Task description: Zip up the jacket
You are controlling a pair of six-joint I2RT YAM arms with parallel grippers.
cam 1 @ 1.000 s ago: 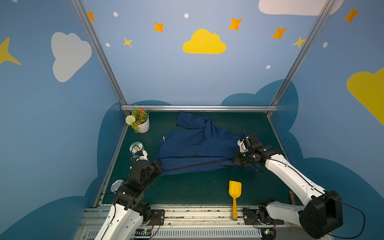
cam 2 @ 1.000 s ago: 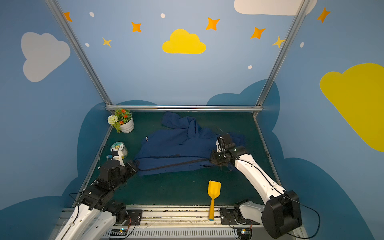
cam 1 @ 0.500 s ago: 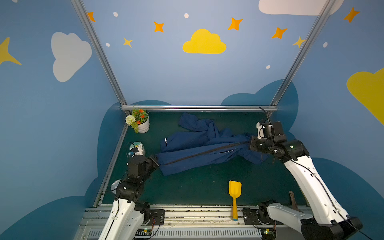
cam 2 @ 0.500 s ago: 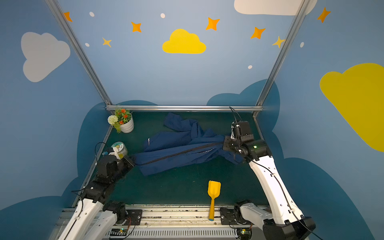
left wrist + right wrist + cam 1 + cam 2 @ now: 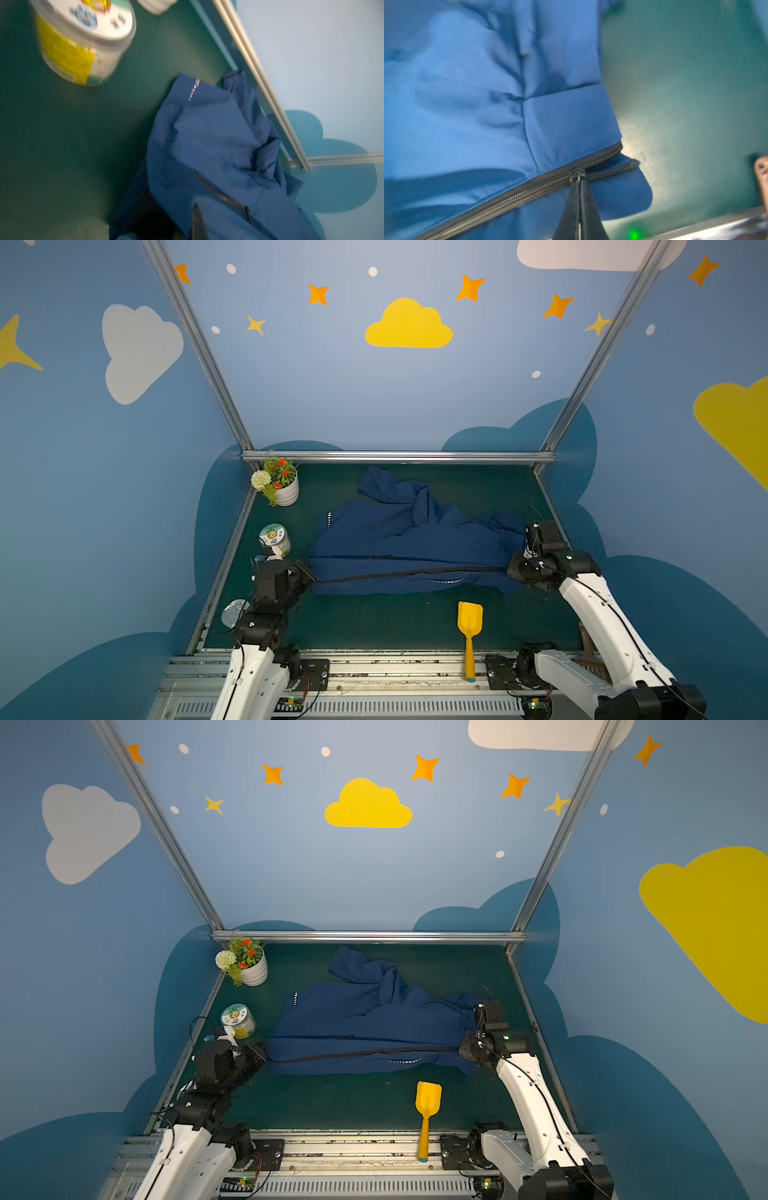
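- My left gripper (image 5: 308, 573) is pinched tight on one end of the jacket (image 5: 399, 539).
- My right gripper (image 5: 579, 176) is clamped on the zipper slider (image 5: 576, 172); a short stretch of teeth past my fingertips lies unjoined.
- The zipper line (image 5: 407, 571) runs taut between my two grips, with the jacket's body spread beyond it.

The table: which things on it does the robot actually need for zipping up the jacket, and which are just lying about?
Part of the job:
- jacket
- zipper
- left gripper, holding the jacket's edge
- right gripper, shut on the zipper's pull

Just lying about:
- flowerpot
- jar
- yellow scoop
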